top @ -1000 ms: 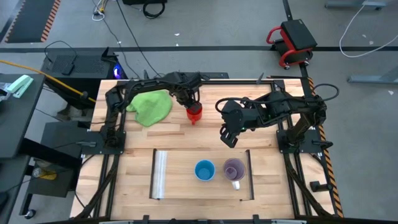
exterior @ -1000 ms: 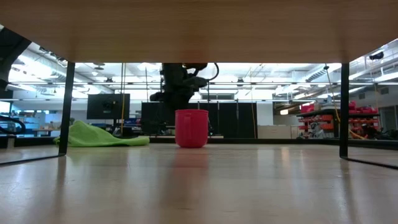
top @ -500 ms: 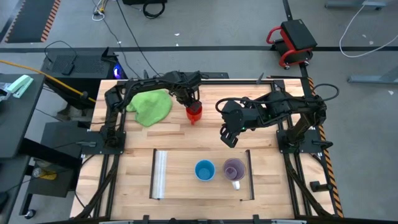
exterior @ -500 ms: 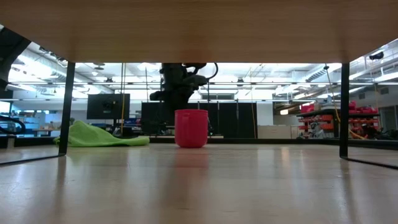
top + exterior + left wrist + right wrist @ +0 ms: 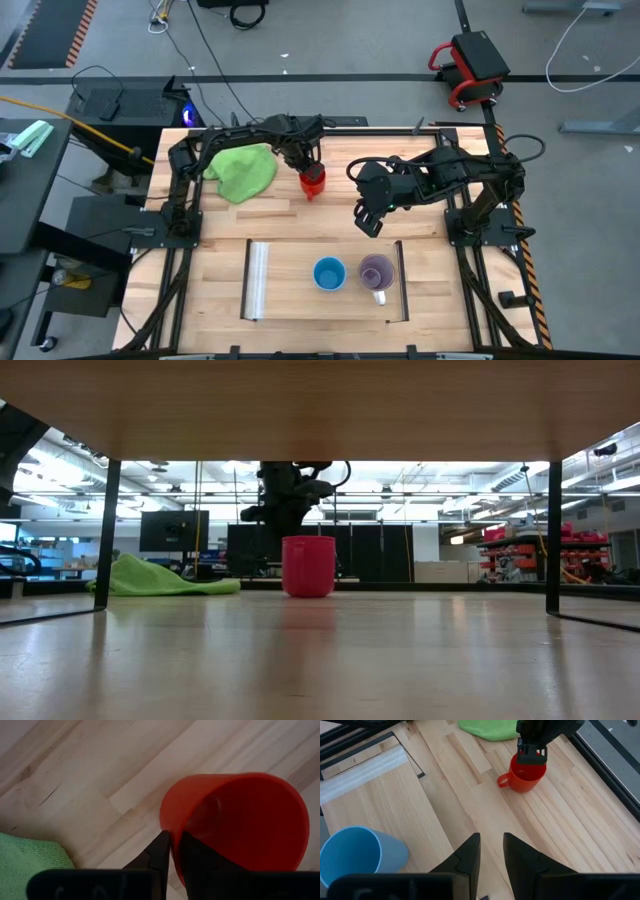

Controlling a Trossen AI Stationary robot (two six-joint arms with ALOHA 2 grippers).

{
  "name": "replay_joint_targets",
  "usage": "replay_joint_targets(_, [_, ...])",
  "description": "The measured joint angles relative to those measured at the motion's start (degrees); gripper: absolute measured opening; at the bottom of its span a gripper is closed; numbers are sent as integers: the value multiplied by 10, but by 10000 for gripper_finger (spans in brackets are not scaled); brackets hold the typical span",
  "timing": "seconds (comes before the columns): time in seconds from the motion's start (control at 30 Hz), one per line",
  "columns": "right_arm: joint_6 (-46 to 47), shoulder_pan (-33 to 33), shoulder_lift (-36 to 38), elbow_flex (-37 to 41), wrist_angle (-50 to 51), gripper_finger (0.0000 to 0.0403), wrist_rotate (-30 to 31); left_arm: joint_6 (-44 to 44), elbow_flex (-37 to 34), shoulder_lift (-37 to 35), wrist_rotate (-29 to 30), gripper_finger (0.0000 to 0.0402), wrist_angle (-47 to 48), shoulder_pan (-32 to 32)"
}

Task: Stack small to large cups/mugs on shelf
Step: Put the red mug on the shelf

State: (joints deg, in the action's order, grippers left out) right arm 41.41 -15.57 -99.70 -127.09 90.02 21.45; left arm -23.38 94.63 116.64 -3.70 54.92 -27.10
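left wrist view: left gripper (image 5: pixel 174 851) pinches red mug (image 5: pixel 240 825) rim.

Grey concrete floor (image 5: pixel 330 40) surrounding the table (image 5: pixel 215 255), cables (image 5: pixel 215 50) trailing across it. Red-and-black cart (image 5: pixel 470 68) sitting beyond the far edge. Low view showing dark monitors (image 5: pixel 172 530), bright ceiling lights (image 5: pixel 420 468), shelving with red bins (image 5: pixel 525 550) at right.

Between the earlier pictures and now almost nothing differs. In the low view the left gripper (image 5: pixel 292 530) above the red mug (image 5: pixel 308 566) seems shifted very slightly sideways, though it is dark against the background and hard to judge.
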Motion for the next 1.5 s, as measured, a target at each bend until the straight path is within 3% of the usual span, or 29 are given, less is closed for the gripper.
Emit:
replay_joint_targets(0.27, [0, 0, 0, 0, 0, 91, 0, 0, 0, -6, 0, 13, -1, 0])
replay_joint_targets(0.53, [0, 0, 0, 0, 0, 91, 0, 0, 0, -31, -2, 13, 28, 0])
replay_joint_targets(0.97, [-2, -29, 12, 0, 0, 91, 5, -23, 0, -183, 31, 12, 154, 46])
replay_joint_targets(1.17, [-4, -58, 42, 0, 0, 91, 51, -83, 1, -242, 58, 12, 217, 93])
replay_joint_targets(1.37, [-34, -82, 88, 1, 0, 91, 98, -197, 1, -275, 69, 12, 260, 167])
replay_joint_targets(1.5, [-37, -83, 144, 55, -2, 91, 102, -285, 1, -283, 70, 12, 257, 215])
